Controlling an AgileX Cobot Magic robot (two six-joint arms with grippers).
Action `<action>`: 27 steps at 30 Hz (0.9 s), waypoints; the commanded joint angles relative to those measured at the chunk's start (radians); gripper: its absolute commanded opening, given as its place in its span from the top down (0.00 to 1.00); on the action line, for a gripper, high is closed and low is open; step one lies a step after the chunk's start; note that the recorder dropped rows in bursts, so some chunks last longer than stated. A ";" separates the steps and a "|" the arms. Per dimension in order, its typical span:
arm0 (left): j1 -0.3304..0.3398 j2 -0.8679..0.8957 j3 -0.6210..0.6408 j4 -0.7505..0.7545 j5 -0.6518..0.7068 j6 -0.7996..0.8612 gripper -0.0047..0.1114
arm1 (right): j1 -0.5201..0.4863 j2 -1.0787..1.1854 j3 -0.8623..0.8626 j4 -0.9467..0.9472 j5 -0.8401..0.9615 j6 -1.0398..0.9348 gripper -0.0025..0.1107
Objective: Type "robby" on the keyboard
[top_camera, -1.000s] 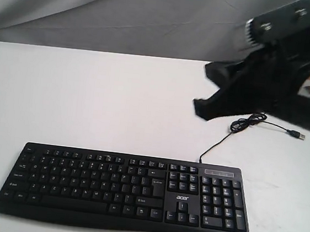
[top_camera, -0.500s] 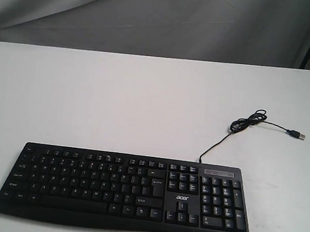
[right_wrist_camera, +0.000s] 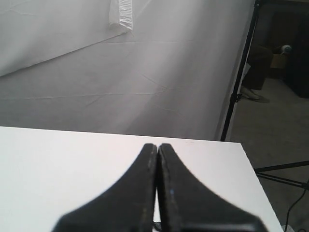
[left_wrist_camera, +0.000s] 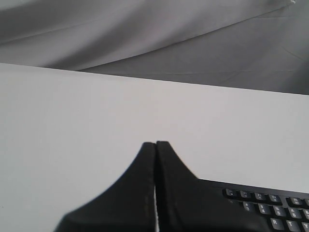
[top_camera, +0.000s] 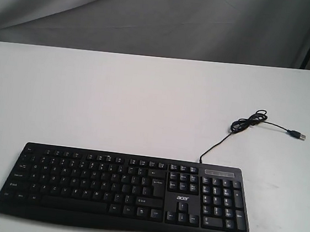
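The wide black keyboard (top_camera: 125,190) with white lettering and an "acer" logo lies near the table's front edge in the exterior view. Its thin black USB cable (top_camera: 248,123) curls away toward the back right. Neither arm shows in the exterior view. In the left wrist view my left gripper (left_wrist_camera: 155,143) is shut with nothing in it, and a corner of the keyboard (left_wrist_camera: 270,208) shows beside its fingers. In the right wrist view my right gripper (right_wrist_camera: 157,145) is shut and empty above the white table, with no keys in sight.
The white table (top_camera: 117,101) stretches behind the keyboard to a grey cloth backdrop (top_camera: 154,16). A black stand pole (right_wrist_camera: 239,72) rises past the table's right edge, with open floor beyond it.
Two seconds ago a black arm filled the upper right of the exterior view above the cable. It has drawn out of the frame since, and the keyboard has not moved.
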 commanded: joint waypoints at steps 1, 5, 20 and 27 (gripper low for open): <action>-0.003 -0.004 0.005 -0.009 -0.002 -0.002 0.96 | -0.007 0.000 0.007 -0.052 -0.014 -0.010 0.98; -0.003 -0.004 0.005 -0.009 -0.002 -0.002 0.96 | -0.007 -0.082 0.053 0.009 -0.036 -0.006 0.98; -0.003 -0.004 0.005 -0.009 -0.002 -0.002 0.96 | -0.007 -0.469 0.435 -0.276 -0.065 0.298 0.98; -0.003 -0.004 0.005 -0.009 -0.002 -0.002 0.96 | -0.007 -0.533 0.493 -0.276 -0.011 0.329 0.98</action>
